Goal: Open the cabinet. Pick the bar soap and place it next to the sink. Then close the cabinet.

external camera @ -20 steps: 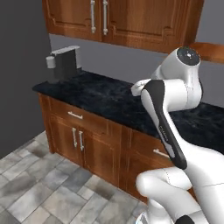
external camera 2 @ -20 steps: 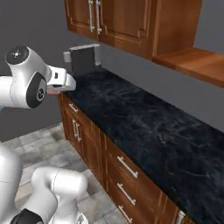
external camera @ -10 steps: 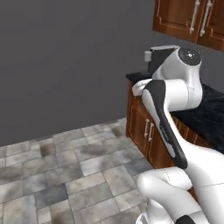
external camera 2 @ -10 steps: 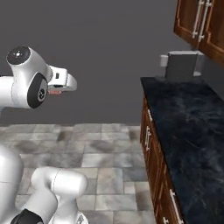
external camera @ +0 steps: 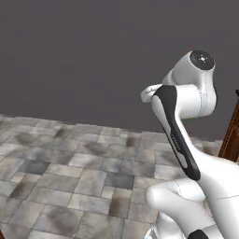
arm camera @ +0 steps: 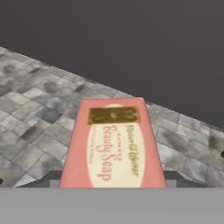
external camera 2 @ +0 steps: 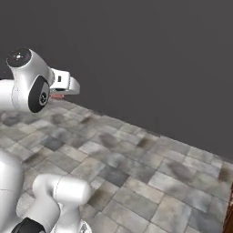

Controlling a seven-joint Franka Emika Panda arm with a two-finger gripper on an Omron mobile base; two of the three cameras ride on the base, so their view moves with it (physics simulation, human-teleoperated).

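Observation:
The bar soap (arm camera: 111, 144) is a pink rectangular block with a cream oval label reading "Beauty Soap". It fills the lower middle of the hand view and points away over the floor. My gripper (external camera 2: 58, 93) is shut on it, held up in the air beside the arm's white upper joint, and a pink sliver of soap shows under the hand. In the left base view the white hand (external camera: 150, 93) pokes out left of the arm, its fingers hidden. The cabinet and the sink are out of view.
A plain dark grey wall (external camera: 93, 60) stands ahead, with grey stone floor tiles (external camera 2: 136, 173) below it. A sliver of reddish-brown cupboard (external camera: 232, 135) shows at the right edge of the left base view.
The whole picture has swung left as the base turned. The counter, wall cabinets and coffee machine have slid out to the right. The soap stays in the gripper.

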